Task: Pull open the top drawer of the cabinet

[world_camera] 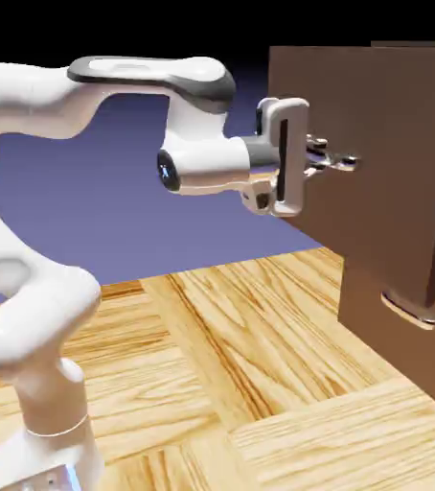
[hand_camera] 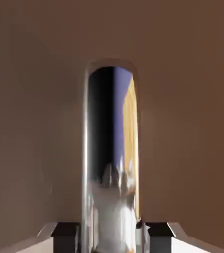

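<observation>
Hand point(hand_camera: 112, 238) is gripping the curved handle point(hand_camera: 111, 148) of the top drawer point(world_camera: 384, 125), which is projecting well beyond the lower drawer's point(world_camera: 370, 312) upper edge; opening apparently nearing completion, release remaining.

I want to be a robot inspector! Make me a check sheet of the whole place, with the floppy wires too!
Surface: striped, light-and-dark wood.
Job's things: brown top drawer sticks out past the lower drawer; its silvery bar handle sits between the fingers.
Clutter: nothing seen.
Gripper: fingers closed on the top drawer's handle.
Cables: nothing seen.
Surroundings: blue-violet backdrop, black higher up; white robot arm reaching to the drawer; lower drawer has its own silvery handle.
</observation>
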You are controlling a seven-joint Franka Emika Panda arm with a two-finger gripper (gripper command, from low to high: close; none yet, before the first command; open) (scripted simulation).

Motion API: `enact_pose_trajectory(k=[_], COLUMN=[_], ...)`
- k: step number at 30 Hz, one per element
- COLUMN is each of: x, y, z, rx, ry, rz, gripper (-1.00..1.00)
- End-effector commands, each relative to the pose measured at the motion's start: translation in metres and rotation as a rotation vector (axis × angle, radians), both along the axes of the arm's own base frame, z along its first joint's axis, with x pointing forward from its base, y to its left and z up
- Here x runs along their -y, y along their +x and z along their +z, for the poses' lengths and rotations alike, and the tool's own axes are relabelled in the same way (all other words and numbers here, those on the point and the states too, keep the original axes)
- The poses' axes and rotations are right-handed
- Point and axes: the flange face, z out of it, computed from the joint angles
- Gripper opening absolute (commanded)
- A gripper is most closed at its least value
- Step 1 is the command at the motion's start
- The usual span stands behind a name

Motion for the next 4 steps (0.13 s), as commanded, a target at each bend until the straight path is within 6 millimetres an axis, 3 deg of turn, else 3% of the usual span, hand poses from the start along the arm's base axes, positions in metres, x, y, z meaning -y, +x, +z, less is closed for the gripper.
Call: enact_pose_trajectory(k=[1,2,4], x=[0.000,0.000,-0.001], y=[0.000,0.000,-0.025], z=[0.000,0.000,0.001], rx=[-0.001,-0.001,-0.002], ry=[-0.003,-0.003,-0.006], rz=[0.001,0.001,0.000], gripper=[1.00,1.00,1.00])
